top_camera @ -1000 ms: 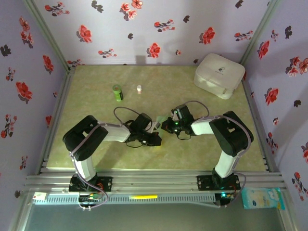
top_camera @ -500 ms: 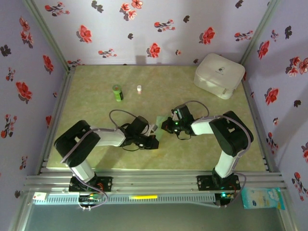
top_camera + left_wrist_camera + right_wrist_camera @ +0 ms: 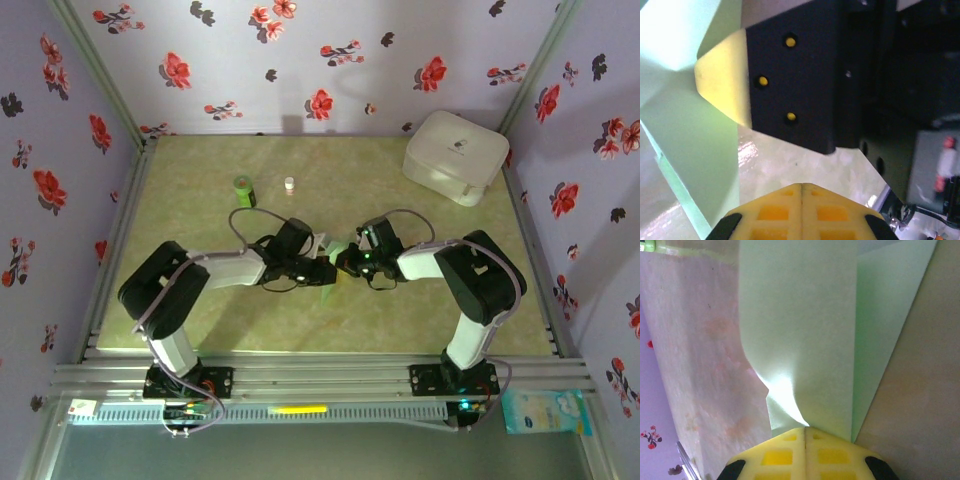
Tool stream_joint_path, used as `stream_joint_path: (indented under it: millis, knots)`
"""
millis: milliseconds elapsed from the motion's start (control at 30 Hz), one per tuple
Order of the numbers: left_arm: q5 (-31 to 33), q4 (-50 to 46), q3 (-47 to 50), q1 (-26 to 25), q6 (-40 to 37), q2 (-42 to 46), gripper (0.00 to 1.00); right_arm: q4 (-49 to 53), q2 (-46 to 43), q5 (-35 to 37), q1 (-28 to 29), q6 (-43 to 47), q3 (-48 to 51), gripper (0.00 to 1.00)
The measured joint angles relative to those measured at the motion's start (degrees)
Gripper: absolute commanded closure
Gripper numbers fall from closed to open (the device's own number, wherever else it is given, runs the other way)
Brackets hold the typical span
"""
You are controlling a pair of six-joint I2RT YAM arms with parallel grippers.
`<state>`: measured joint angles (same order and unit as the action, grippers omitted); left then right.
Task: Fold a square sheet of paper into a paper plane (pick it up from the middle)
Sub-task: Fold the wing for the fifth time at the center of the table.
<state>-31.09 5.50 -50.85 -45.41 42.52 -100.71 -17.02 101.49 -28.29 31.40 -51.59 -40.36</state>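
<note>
Pale green sheet [image 3: 800, 315]: mid counter [image 3: 200, 210], between the two arms, partly folded.
Right fingers [image 3: 775, 455]: closed, pinching the sheet.
Left fingers [image 3: 775, 212]: closed; grip on sheet unclear.
Tip: firm right pinch, press crease straight, edges aligned.

I see the paper plane [image 3: 336, 247] on the table [image 3: 200, 320] between my left tool [image 3: 322, 270] and right tool [image 3: 346, 262], bottle [image 3: 243, 190] behind it leftward, case [image 3: 455, 155] behind it rightward.
</note>
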Motion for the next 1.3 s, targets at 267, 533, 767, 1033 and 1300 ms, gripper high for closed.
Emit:
stream_joint_path:
  millis: [267, 533, 767, 1033, 1300]
  knots:
    - [2.75, -3.78, -2.34, 0.04, -2.93, -3.23, 1.00, -0.02, 0.00, 0.00, 0.00, -0.02, 0.00, 0.96]
    - [4.50, -4.17, -0.74, 0.04, -4.52, -4.13, 1.00, -0.02, 0.00, 0.00, 0.00, -0.02, 0.00, 0.96]
    - [4.57, -2.54, 0.24, -0.09, -5.31, -4.02, 1.00, 2.08, -0.39, 0.52, 0.00, 0.07, -0.76, 0.93]
    - [4.50, -1.03, 2.16, -0.42, -7.06, -2.89, 1.00, 11.04, -7.91, 4.70, -1.18, 1.44, -1.01, 0.92]
    - [3.89, -1.25, 3.78, -0.50, -9.42, -1.53, 1.00, 11.87, -12.94, 4.35, -3.58, 2.71, -0.96, 0.92]
